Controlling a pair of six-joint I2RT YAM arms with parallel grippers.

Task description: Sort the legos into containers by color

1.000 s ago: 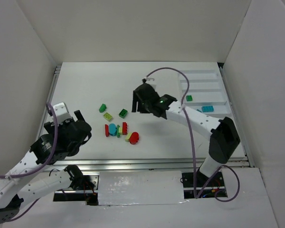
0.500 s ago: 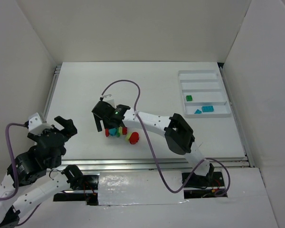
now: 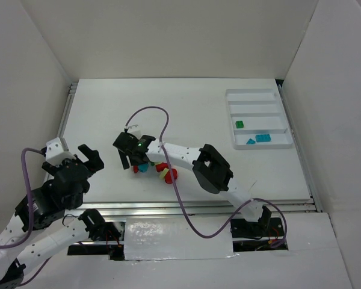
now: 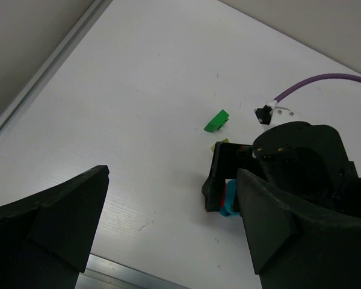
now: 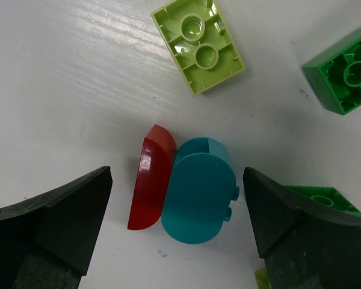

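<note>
Worktop [image 3: 168, 102] open along its far edge; right-edge tray [image 3: 257, 91] holds green lego [image 3: 239, 124], cyan legos [image 3: 263, 138]; left gripper [image 4: 172, 174] and right gripper [image 5: 177, 180] jaws wide.

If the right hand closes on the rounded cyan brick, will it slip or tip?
Likely rigid: the cyan brick looks like hard glossy plastic. Its curved end may slip. The red brick touching it would probably move too.

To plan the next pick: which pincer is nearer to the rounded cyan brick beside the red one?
Right. The right pincer hangs open over the cyan brick, a finger on either side; the left pincer is well apart, toward the near left.
</note>
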